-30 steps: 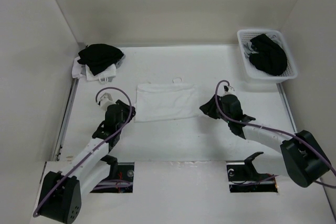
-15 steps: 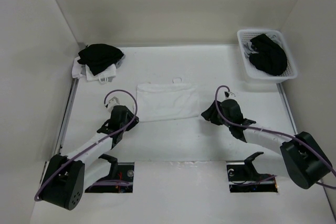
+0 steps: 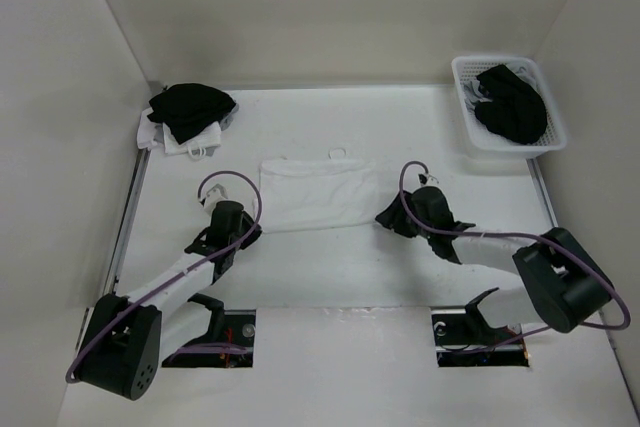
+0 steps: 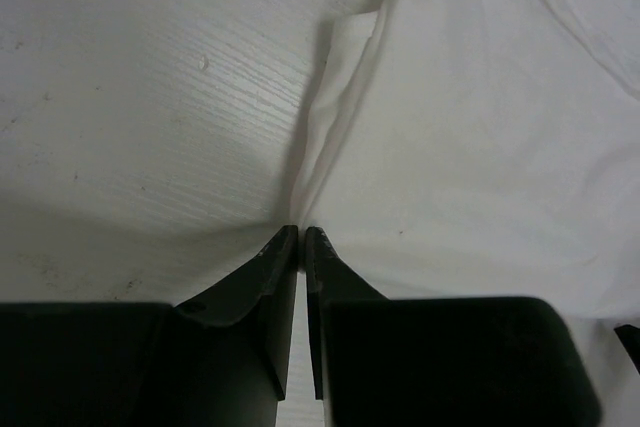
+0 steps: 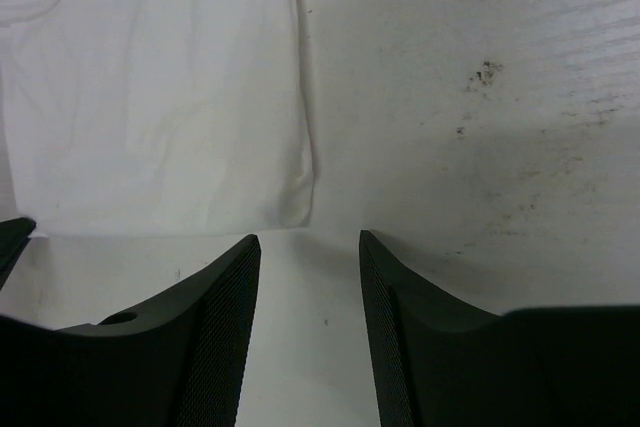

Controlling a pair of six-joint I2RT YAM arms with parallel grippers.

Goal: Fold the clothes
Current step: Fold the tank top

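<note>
1 white top (image 3: 318, 194) — flat | left gripper (image 4: 300, 230) pinched shut on its edge | right gripper (image 5: 308, 237) (empty) half-open

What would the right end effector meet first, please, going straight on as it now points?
Probably the white top, whose near corner lies just ahead of the right end effector, slightly left; depth unclear.

Two arms, left arm (image 3: 180, 277) and right arm (image 3: 490, 245); one white top (image 3: 318, 195); one basket (image 3: 500, 150); two dark heaps, basket heap (image 3: 512, 107) and corner heap (image 3: 190, 107).
</note>
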